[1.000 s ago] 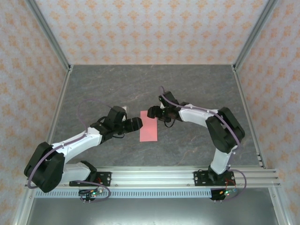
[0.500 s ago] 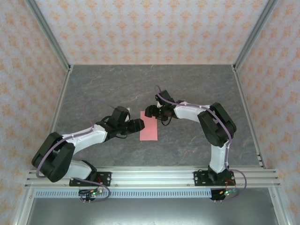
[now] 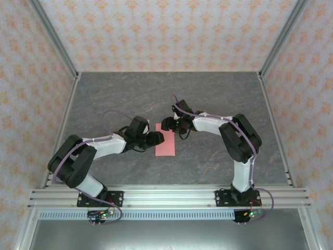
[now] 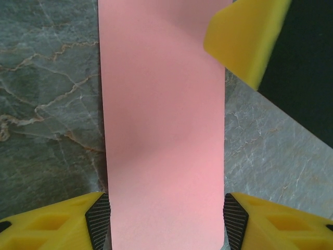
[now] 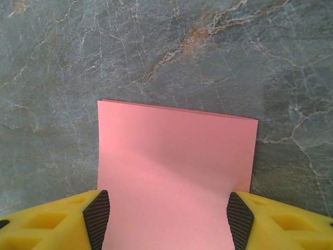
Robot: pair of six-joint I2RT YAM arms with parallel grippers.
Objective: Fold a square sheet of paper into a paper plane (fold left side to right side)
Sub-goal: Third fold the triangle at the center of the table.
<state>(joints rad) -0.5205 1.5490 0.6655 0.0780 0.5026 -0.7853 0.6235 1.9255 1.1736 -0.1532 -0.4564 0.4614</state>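
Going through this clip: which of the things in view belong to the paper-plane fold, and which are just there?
Part of the job:
- square sheet of paper, lying flat as a narrow pink rectangle
- left gripper, open at its left edge
- right gripper, open at its far end

Just there:
- grey marbled table
- metal rail carrying the arm bases
- patterned walls
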